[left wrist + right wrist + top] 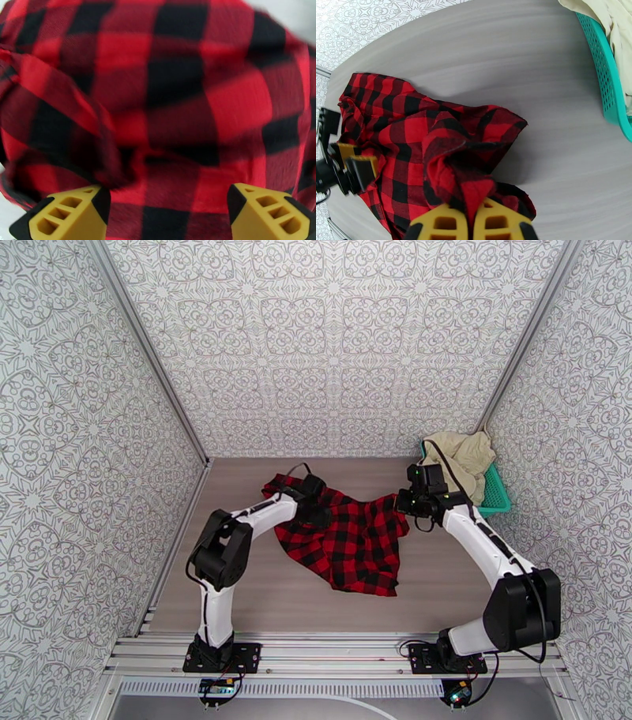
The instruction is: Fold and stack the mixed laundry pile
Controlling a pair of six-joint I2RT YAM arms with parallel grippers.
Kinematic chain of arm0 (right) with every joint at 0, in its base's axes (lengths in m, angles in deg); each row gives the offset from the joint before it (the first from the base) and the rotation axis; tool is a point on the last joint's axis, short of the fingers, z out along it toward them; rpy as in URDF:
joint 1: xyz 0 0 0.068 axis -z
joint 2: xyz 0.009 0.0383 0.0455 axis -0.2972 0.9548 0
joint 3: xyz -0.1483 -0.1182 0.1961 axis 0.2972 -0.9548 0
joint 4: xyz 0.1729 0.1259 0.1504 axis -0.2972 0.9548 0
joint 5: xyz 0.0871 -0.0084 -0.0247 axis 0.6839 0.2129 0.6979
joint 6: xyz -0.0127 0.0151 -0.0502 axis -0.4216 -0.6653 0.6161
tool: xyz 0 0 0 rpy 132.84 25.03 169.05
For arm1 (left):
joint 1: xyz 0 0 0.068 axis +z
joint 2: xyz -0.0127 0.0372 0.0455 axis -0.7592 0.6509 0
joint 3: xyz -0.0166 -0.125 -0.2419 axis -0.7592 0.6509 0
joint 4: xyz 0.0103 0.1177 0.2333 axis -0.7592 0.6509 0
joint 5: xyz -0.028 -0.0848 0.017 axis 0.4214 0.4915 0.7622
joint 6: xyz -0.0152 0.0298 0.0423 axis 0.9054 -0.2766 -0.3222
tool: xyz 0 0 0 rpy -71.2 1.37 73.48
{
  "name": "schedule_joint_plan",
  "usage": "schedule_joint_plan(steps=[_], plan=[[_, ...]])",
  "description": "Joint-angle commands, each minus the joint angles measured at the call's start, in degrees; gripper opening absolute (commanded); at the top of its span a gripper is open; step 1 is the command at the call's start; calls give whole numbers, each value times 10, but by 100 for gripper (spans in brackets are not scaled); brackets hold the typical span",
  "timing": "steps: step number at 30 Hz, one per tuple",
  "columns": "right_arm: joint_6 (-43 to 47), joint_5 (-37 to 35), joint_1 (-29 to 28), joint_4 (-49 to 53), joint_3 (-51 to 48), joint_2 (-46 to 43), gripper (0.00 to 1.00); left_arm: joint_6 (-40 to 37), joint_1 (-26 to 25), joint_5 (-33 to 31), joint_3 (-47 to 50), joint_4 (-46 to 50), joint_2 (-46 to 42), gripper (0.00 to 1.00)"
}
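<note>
From the top external camera, the red-and-black flannel shirt (347, 544) lies crumpled on the table (442, 587), well to the left of the teal basket (498, 493). The basket sits at the table's far right corner and is heaped with cream-beige cloth pieces (462, 457). The right gripper (404, 504) is at the shirt's edge nearest the basket. The left gripper (310, 493) is over the shirt's side away from the basket.

In the left wrist view the shirt (170, 98) is very close to the lens and somewhat blurred. The left gripper (166, 213) has its yellow fingers (67, 215) spread wide apart, with nothing clamped between them (the checked cloth simply lies beyond the tips).

In the right wrist view the right gripper (472, 221) is clenched on a raised fold of the shirt (418, 134), a red strip pinched between its two yellow fingers. The basket (600, 67) stands well apart at the upper right, with bare table between it and the shirt and cream cloth (620, 23) spilling over its rim. The left gripper (351, 165) shows at the shirt's edge farthest from the basket.
</note>
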Motion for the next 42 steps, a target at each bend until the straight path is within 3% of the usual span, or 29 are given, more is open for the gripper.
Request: schedule_joint_plan(steps=[1,3,7,11,17,24,28,33,42], plan=[[-2,-3,5,-12,-17,7,0,9,-17,-16,26,17,-21,78],[-2,1,5,-16,-19,12,0,8,-21,-9,29,16,-18,68],[-7,10,5,-22,-17,21,0,10,-24,-21,39,9,-34,25],[-10,13,6,-22,-8,20,0,8,-9,-36,73,-17,-104,2],[-7,8,15,-15,26,12,0,4,65,-7,170,-73,-284,0],[-7,8,36,-2,93,-9,0,10,231,49,307,-96,-544,0],[-11,7,38,2,149,-28,0,13,303,103,338,-105,-642,0],[0,-23,38,25,229,-72,0,-10,323,131,282,-120,-702,0],[35,-105,38,65,332,-215,0,-79,315,189,12,-91,-685,0]])
